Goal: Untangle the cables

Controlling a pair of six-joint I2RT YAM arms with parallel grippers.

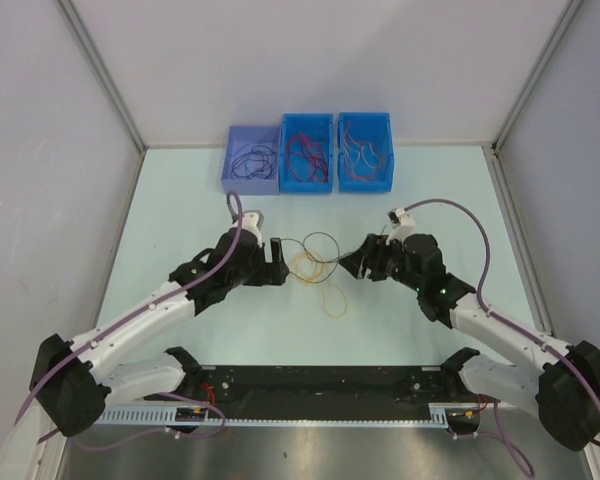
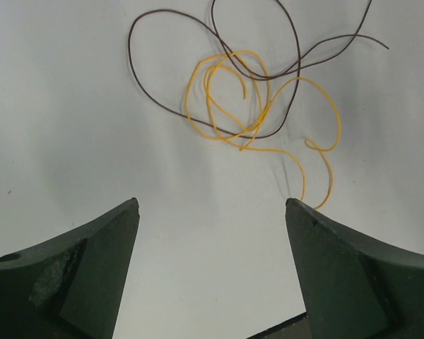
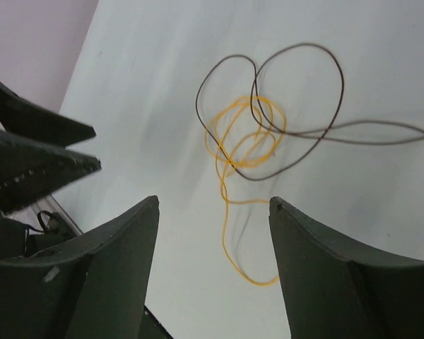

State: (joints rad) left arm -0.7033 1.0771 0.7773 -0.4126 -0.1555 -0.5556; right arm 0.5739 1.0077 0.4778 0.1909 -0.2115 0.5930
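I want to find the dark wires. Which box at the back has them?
The purple box, leftmost of the three, holds the dark wires. The middle blue box and the right blue box hold reddish wires instead.

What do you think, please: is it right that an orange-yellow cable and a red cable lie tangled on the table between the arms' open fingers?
Not quite: the second one is a dark cable, not red, as the right wrist view shows. It does lie tangled with the orange-yellow cable on the table between the open left fingers and right fingers.
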